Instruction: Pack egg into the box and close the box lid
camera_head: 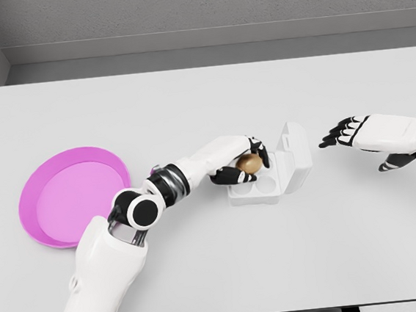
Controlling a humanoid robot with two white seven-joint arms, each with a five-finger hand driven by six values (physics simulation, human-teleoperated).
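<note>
Head view: egg (249, 164) held over the open box (261, 188).
Left hand (239, 162) is curled around the egg, just above a cup — lower it straight, release gently. Lid (293, 155) stands beyond its fingertips; right hand (352, 132) waits farther out — fingers loose, holding nothing.

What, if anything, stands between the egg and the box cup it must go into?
Nothing visible does. The left hand holds the egg right over the box, whose lid stands open at the right. The right hand hovers apart, right of the lid.
</note>
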